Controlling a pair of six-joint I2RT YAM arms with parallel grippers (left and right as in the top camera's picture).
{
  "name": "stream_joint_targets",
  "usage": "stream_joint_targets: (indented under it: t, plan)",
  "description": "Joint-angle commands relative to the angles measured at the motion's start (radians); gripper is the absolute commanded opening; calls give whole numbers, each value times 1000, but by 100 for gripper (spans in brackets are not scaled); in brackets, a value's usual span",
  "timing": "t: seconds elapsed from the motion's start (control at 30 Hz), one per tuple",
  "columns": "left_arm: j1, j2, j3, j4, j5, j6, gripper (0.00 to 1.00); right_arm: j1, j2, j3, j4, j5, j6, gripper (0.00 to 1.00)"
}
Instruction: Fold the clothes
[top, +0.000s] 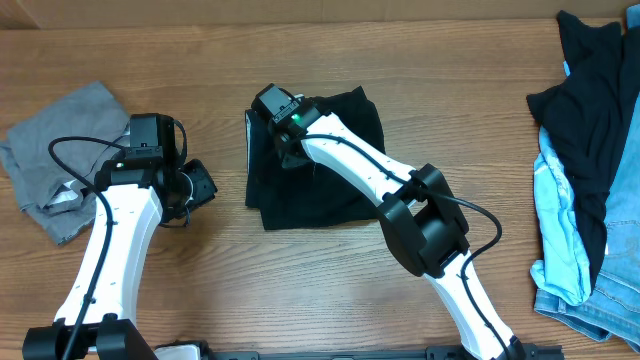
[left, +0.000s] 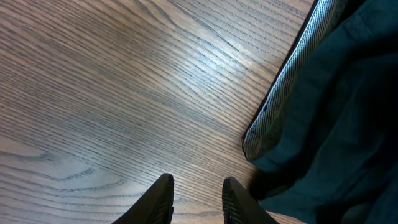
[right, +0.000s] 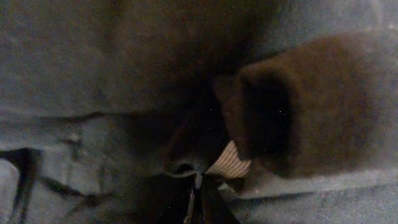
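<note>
The black shorts (top: 290, 195) lie bunched in the middle of the table. Their pale grey mesh waistband (left: 280, 87) runs along the left edge, and in the left wrist view the dark cloth (left: 336, 112) fills the right side. My right gripper (top: 280, 120) is down on the middle of the shorts. In the right wrist view it (right: 196, 186) is shut, pinching a fold of the dark fabric (right: 93, 62) beside a scrap of striped mesh (right: 231, 163). My left gripper (top: 205, 185) hovers over bare wood just left of the shorts, open (left: 198, 183), with nothing between its fingers.
A grey piece with white trim (top: 65, 150) lies crumpled at the far left. At the right edge is a pile of clothes: a black one (top: 590, 110), a light-blue one (top: 560, 200) and a denim one (top: 600, 300).
</note>
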Motion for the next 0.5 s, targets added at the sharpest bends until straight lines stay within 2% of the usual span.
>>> stream_joint_targets:
  t: [0.0, 0.13, 0.23, 0.37, 0.47]
  plan:
    - [3, -18, 7, 2, 7, 23, 31, 3, -21, 63, -89, 39, -2, 4]
    - [3, -18, 7, 7, 7, 23, 30, 6, -80, 273, -225, -40, -39, 4]
    - [3, -18, 7, 8, 7, 24, 30, 17, -90, 425, -267, -69, -83, 4]
    - [3, -18, 7, 10, 7, 26, 30, 55, -89, 426, -249, -272, -119, 4]
    - [3, -18, 7, 15, 8, 26, 30, 102, -83, 368, -183, -320, -117, 4]
